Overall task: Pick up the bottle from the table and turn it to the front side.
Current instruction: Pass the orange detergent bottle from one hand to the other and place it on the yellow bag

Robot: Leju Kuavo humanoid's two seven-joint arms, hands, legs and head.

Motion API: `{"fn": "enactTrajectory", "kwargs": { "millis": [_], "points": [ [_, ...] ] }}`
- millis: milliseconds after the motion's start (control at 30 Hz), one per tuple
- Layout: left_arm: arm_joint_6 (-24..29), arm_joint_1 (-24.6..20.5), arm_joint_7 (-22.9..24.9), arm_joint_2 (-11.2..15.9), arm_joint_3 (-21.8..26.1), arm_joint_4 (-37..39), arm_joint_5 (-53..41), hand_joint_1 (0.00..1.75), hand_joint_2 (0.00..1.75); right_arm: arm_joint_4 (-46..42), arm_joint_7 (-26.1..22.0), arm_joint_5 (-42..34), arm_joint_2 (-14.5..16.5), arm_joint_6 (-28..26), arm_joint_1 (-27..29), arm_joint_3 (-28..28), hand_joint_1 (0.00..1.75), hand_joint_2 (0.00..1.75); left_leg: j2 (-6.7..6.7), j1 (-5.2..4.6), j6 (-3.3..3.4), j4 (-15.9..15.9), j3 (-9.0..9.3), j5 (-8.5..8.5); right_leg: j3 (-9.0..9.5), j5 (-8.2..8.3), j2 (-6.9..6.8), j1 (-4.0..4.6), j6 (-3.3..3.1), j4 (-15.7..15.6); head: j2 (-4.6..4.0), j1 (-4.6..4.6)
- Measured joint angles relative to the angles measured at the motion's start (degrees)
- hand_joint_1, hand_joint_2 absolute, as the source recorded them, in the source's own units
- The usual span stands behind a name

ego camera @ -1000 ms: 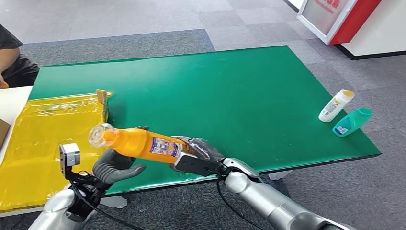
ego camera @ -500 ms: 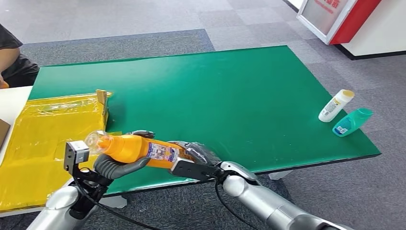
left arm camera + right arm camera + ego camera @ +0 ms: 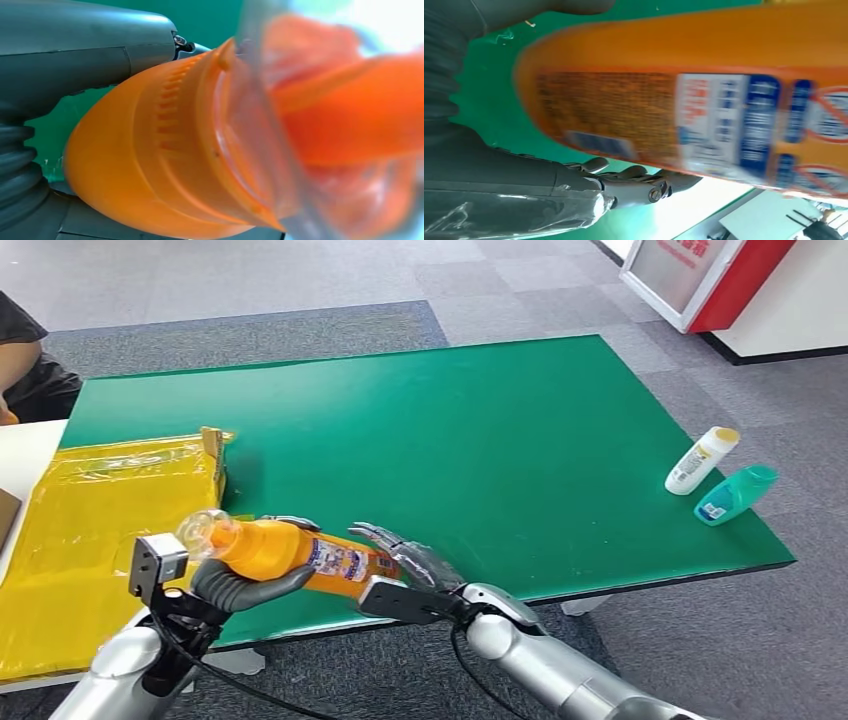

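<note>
Right hand (image 3: 405,552) has released the bottle (image 3: 290,551).

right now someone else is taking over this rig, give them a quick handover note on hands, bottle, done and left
Left hand: grips the orange bottle near its neck, clear cap pointing left.
Right hand: fingers spread at the bottle's base end, looks open; contact cannot be told.
Bottle: lifted, lying roughly level above the near edge of the green table.
Done: bottle picked up.
Left: confirm the label faces front, turn more if not.
Also there: white bottle and teal bottle standing at the table's right edge.
</note>
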Motion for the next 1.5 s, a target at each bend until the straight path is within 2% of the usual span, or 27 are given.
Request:
{"fn": "enactTrajectory", "kwargs": {
  "millis": [333, 433, 533, 700, 867, 933, 1167, 1300, 1500],
  "points": [
    [0.5, -0.4, 0.2, 1.1, 0.1, -1.8, -0.3, 1.75, 1.75, -1.6, 0.1, -0.1, -0.5, -0.3, 1.1, -0.5, 0.00, 1.75, 0.00, 0.00, 0.00, 0.0, 0.00, 0.00, 0.00, 0.00, 0.00, 0.00, 0.00, 0.0, 0.00, 0.00],
    [1.8, -1.1, 1.6, 1.9, 0.2, -2.2, -2.2, 1.75, 1.75, -2.5, -0.2, -1.0, -0.7, -1.0, 1.9, -1.3, 0.00, 1.75, 0.00, 0.00, 0.00, 0.0, 0.00, 0.01, -0.02, 0.00, -0.01, 0.00, 0.00, 0.0, 0.00, 0.01],
    [2.2, -4.4, 5.8, 4.2, 0.8, -2.9, -4.4, 1.75, 1.75, -5.0, -0.9, -2.4, -1.6, -1.5, 4.1, -3.5, 0.00, 1.75, -0.01, 0.00, -0.01, 0.0, -0.01, 0.04, -0.03, 0.01, -0.01, 0.01, -0.01, 0.0, 0.00, 0.00],
    [-1.8, -14.8, 14.9, 9.9, 0.5, -2.9, -11.3, 1.75, 1.75, -9.2, -2.4, -4.1, -2.9, -1.0, 8.1, -8.2, 0.00, 1.75, 0.02, 0.04, -0.12, 0.0, -0.08, 0.18, -0.16, 0.15, 0.01, 0.08, -0.13, 0.0, 0.00, -0.01],
    [-7.9, -29.4, 21.1, 16.4, -5.7, -0.7, -18.6, 1.75, 1.75, -12.2, -3.6, -4.7, -3.3, 0.0, 11.6, -13.5, 0.00, 1.75, 0.04, 0.08, -0.08, 0.0, -0.30, 0.30, -0.33, 0.32, 0.01, 0.10, -0.17, 0.0, 0.00, 0.01],
    [-8.8, -32.5, 22.6, 18.2, -8.3, -0.4, -20.1, 1.75, 1.75, -12.8, -3.7, -4.7, -3.4, 0.3, 12.4, -14.9, 0.00, 1.75, 0.07, 0.07, -0.08, 0.0, -0.29, 0.31, -0.35, 0.34, 0.03, 0.10, -0.18, 0.0, 0.00, 0.01],
    [-10.2, -36.1, 24.2, 23.4, -15.3, 0.8, -23.4, 1.75, 1.75, -13.4, -3.8, -4.6, -3.4, 0.6, 13.7, -17.6, 0.00, 1.75, 0.09, 0.07, -0.08, 0.0, -0.30, 0.30, -0.37, 0.33, 0.05, 0.10, -0.18, 0.0, 0.00, 0.00],
    [-12.7, -36.6, 24.4, 25.8, -20.0, 1.3, -25.2, 1.75, 1.75, -13.4, -3.8, -4.6, -3.4, 0.9, 13.8, -18.5, 0.00, 1.75, 0.09, 0.07, -0.08, 0.0, -0.30, 0.30, -0.36, 0.33, 0.05, 0.11, -0.18, 0.0, 0.00, -0.01],
    [-13.2, -36.3, 25.6, 28.9, -26.0, 1.5, -28.4, 1.75, 1.75, -13.4, -3.1, -4.2, -3.3, 1.4, 13.4, -18.6, 0.00, 1.75, 0.09, 0.07, -0.08, 0.0, -0.31, 0.31, -0.35, 0.33, 0.05, 0.11, -0.18, 0.0, 0.00, 0.00]
  ]
}}
